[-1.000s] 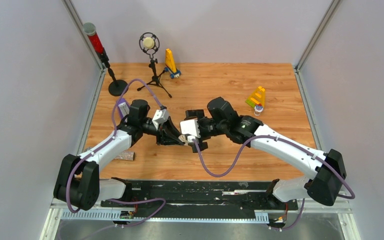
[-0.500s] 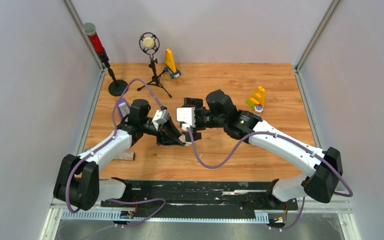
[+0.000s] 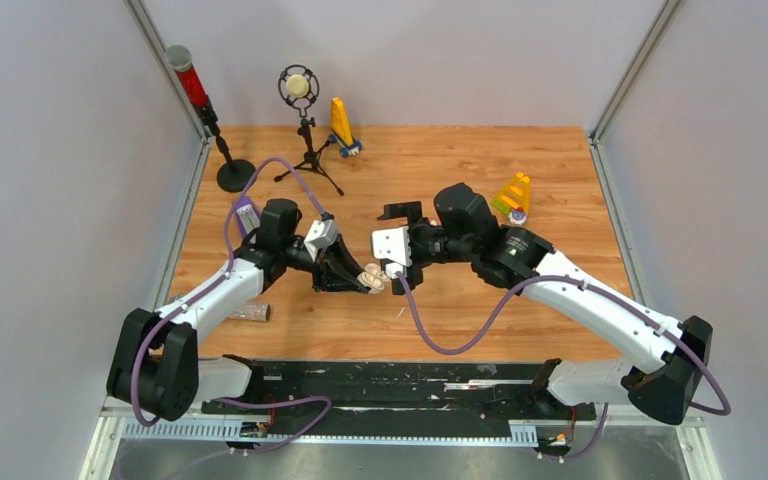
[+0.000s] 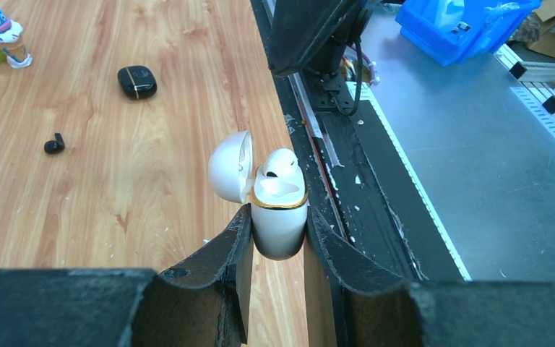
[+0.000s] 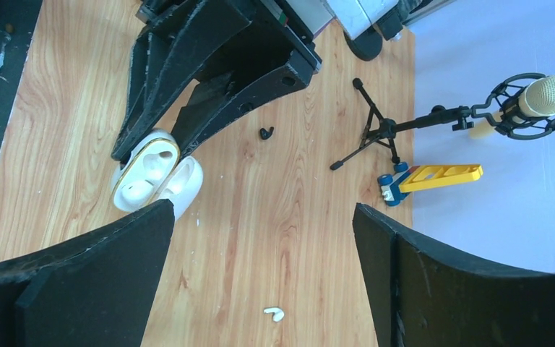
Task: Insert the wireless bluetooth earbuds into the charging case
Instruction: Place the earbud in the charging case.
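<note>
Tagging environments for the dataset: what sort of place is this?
Probably a lab robot-data cell, not a home or shop: a wood-top table boxed in by plain grey panels, a microphone on a tripod, and a red microphone on a stand.

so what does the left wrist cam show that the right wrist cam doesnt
Only the left wrist view: a closed glossy black pebble-shaped case and a blue plastic bin beyond the table edge.
Only the right wrist view: a loose white stemmed earbud, a cream microphone on a black tripod, and a yellow block toy.
Both: the open white gold-rimmed charging case clamped by the left gripper, over the wooden table. Each shows a small black earbud; I cannot tell whether it is the same one.
</note>
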`<action>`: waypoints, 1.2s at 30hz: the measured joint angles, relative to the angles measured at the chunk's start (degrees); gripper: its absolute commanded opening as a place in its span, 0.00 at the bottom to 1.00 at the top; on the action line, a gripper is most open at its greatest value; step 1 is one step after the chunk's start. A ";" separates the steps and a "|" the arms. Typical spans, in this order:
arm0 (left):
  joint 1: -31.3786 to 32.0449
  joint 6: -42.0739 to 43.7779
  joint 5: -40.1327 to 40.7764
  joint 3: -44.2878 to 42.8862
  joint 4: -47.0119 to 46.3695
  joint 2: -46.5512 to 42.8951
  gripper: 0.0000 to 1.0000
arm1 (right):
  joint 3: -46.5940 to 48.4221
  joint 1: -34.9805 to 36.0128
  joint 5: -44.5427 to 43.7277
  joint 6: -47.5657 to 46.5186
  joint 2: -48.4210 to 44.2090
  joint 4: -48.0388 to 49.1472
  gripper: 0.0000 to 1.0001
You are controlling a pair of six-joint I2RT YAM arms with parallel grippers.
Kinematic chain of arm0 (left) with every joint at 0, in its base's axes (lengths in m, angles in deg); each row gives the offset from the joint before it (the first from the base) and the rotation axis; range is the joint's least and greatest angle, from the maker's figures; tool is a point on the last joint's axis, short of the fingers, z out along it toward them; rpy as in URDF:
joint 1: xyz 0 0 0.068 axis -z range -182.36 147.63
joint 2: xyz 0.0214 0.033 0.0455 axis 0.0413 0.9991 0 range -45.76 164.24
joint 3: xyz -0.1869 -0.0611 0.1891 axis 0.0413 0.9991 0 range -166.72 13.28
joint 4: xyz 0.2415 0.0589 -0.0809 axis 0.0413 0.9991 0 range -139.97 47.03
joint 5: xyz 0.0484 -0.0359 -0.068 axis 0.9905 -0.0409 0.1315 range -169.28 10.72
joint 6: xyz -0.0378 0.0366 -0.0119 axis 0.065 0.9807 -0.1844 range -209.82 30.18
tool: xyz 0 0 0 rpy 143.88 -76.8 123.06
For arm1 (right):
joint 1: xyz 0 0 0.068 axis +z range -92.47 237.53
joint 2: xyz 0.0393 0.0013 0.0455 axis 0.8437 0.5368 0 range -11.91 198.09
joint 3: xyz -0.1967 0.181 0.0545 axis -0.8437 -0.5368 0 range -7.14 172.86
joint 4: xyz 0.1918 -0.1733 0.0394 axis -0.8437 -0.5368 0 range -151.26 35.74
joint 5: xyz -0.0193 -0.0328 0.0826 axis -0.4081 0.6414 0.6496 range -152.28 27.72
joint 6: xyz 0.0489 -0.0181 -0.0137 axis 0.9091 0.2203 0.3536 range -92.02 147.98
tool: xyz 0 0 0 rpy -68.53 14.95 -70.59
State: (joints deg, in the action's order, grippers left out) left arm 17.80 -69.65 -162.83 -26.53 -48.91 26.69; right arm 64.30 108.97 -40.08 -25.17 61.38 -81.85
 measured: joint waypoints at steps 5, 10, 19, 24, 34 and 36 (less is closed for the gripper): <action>0.00 0.20 -0.02 0.00 0.28 0.00 0.32 | -2.16 -0.15 1.22 -1.16 -1.16 -0.22 0.96; 0.02 0.37 -0.02 0.00 0.50 0.00 0.32 | -3.69 -0.15 2.47 -1.14 1.11 -1.01 0.96; 0.02 0.81 -0.02 0.00 0.92 0.00 0.32 | -4.02 -0.13 4.48 -0.85 2.54 -1.05 0.96; 0.02 0.87 -0.02 0.00 0.94 0.00 0.32 | -4.02 -0.13 5.38 -0.72 2.56 -1.03 0.95; 0.02 1.27 -0.02 -0.02 1.36 0.00 0.32 | -3.65 0.13 4.87 -0.02 2.80 -0.94 0.95; 0.02 1.44 -0.02 -0.02 1.36 0.00 0.32 | -3.28 0.13 4.74 0.17 2.80 -0.90 0.95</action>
State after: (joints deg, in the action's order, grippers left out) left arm 17.82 -68.21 -162.85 -26.55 -47.55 26.69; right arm 61.02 109.10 -35.34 -24.99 64.18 -82.75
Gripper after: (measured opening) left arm 0.344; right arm 0.950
